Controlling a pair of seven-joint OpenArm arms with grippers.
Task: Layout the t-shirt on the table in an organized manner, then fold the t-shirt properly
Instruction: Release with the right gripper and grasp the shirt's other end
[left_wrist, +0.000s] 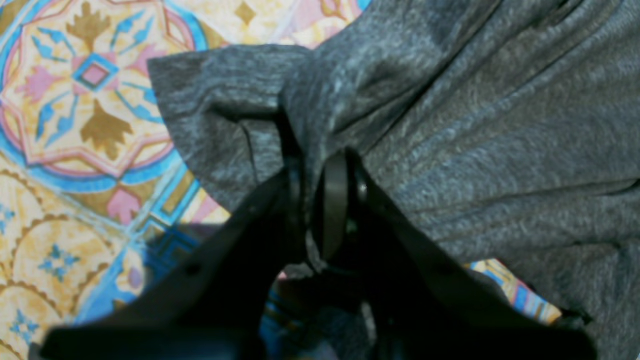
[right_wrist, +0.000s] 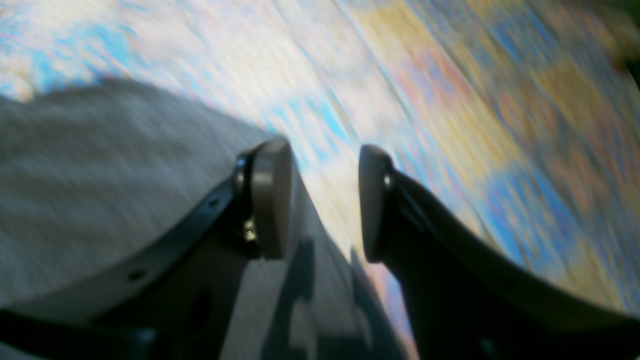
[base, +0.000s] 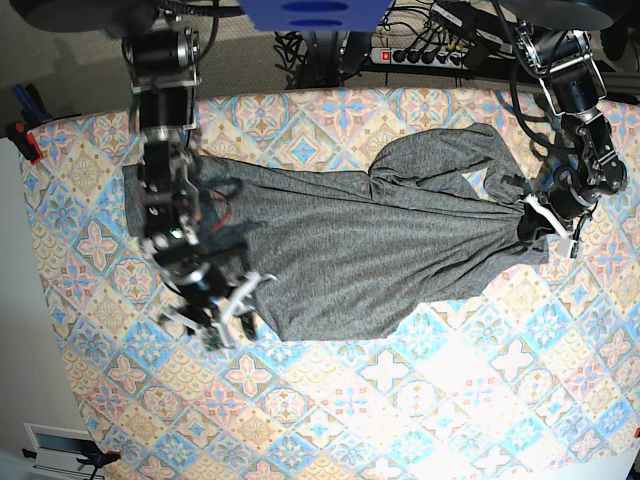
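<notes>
Where the base view's lower edge begins, the bench (base: 420, 400) shows bare patterned cloth: pastel blue, pink and cream diamond tiles with floral motifs.

Item, right gripper (base: 222, 312): at the view's left, over the t-shirt's lower left corner. The right wrist view, blurred, shows its fingers (right_wrist: 272, 197) parted with open cloth between them; grey fabric lies under and beside one finger, nothing pinched.

Item, t-shirt (base: 380, 240): dark heather-grey knit, stretched lengthwise across the middle of the bench, long creases running along it toward the view's right. The fabric narrows there into a gathered bunch. One rounded lobe of fabric bulges above the creased span, toward the far side.

Item, left gripper (base: 537, 222): at the view's right end of the garment. The left wrist view shows the fingers (left_wrist: 334, 200) closed tight on a bunched fold of the grey knit, a flap of fabric spreading just beyond them over the tile pattern.

Item, far edge: a blue object at the view's top edge, between the two arms.
</notes>
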